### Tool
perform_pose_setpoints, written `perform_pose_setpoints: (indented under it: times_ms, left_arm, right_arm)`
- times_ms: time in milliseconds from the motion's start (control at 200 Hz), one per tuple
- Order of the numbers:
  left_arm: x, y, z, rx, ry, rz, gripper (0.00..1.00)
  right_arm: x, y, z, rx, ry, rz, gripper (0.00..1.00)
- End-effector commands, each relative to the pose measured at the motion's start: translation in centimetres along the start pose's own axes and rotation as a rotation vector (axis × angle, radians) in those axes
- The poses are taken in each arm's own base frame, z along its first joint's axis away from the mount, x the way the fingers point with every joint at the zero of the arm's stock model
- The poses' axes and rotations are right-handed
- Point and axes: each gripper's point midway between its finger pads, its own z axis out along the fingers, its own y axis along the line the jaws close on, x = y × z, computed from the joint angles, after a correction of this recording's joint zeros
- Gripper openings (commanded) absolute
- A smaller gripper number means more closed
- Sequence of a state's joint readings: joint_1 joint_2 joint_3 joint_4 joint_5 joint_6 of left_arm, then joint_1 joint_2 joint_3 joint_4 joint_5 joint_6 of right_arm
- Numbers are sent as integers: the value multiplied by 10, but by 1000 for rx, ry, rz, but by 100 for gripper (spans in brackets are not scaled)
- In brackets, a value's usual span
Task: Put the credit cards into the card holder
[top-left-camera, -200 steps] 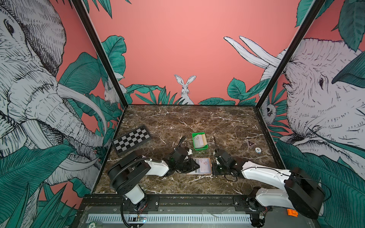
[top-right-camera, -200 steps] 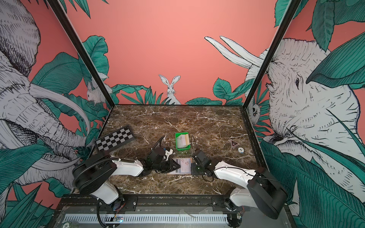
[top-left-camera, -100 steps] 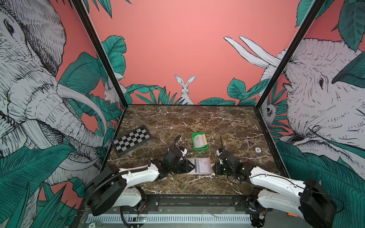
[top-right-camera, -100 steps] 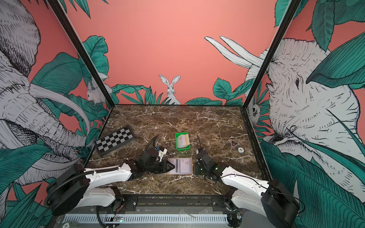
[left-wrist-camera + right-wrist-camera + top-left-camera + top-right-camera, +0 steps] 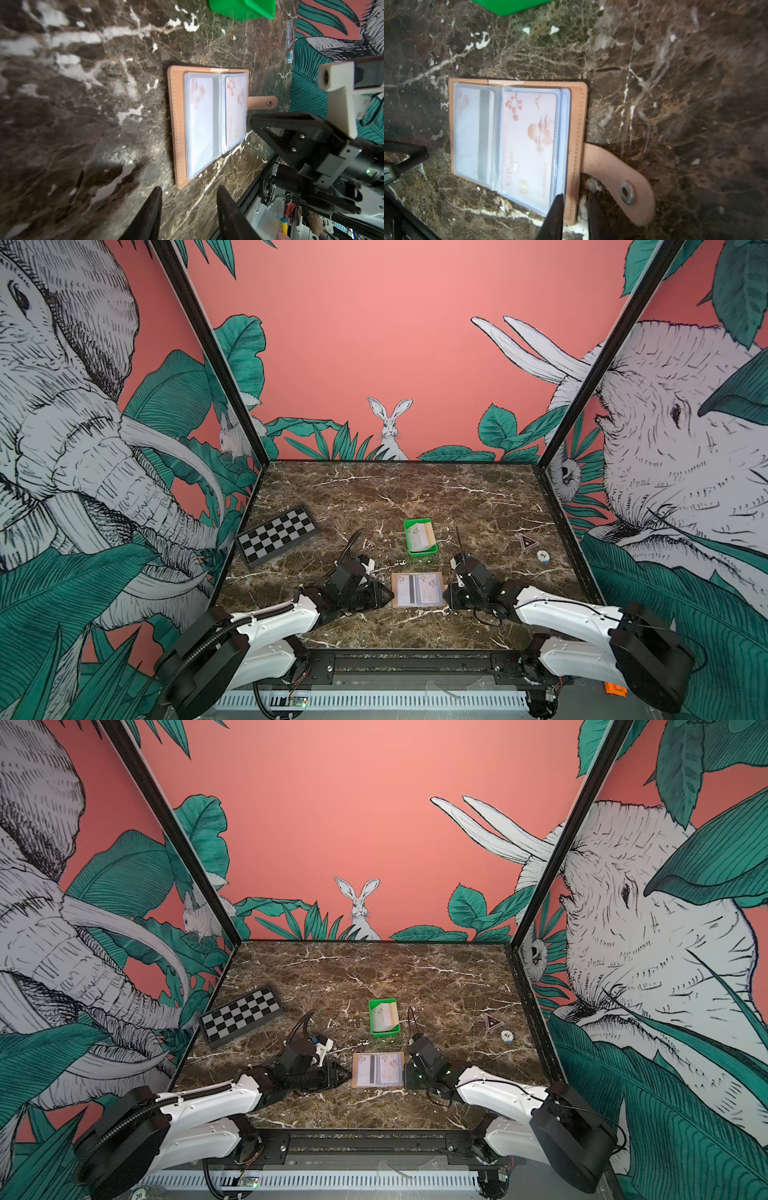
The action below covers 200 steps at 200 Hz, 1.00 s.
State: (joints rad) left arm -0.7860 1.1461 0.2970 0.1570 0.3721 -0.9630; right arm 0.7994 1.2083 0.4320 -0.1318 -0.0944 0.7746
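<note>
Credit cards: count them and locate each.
3: striped card and VIP card in the card holder sleeves, another card in the green tray; more may hide beneath.

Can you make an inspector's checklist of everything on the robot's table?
Surface: brown marble-look tabletop, flat, glossy.
Job's things: tan leather-like card holder lies open, pale cards in both facing clear sleeves; more whitish cards sit in green plastic tray.
Clutter: black-and-white chessboard; small round poker chip; dark triangular token.
Claws: left claw open, empty, beside holder; right claw slightly open at holder's strap side, holding nothing.
Cables: black cable arches over left wrist; thin black one at right wrist.
Surroundings: pink jungle-print walls with drawn elephants and rabbit.
</note>
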Motion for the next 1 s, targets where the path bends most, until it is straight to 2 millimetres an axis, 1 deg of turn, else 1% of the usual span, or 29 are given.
perform_pose_setpoints:
  times_ms: [0, 175, 350, 545, 680, 800, 890, 995]
  left_arm:
    - [1, 0, 0, 16, -2, 12, 47]
    - [4, 3, 6, 26, 15, 1, 49]
    - [3, -2, 12, 53, 26, -6, 49]
    - [3, -5, 17, 79, 40, -11, 52]
    - [4, -9, 23, 99, 57, -13, 52]
    - [3, -9, 27, 102, 60, -20, 52]
    - [1, -14, 28, 126, 54, -22, 51]
    - [-3, -27, 28, 173, 54, -12, 51]
  right_arm:
    - [-7, 13, 2, -37, -13, -7, 23]
    - [-3, 9, 7, -7, 10, -3, 24]
    - [2, 4, 10, 22, 27, 2, 24]
    - [3, 3, 12, 29, 32, 1, 23]
    - [3, 3, 13, 34, 36, -2, 23]
    - [4, 3, 13, 36, 40, -4, 23]
    - [5, 2, 13, 39, 42, -5, 23]
    - [6, 1, 14, 49, 45, -8, 23]
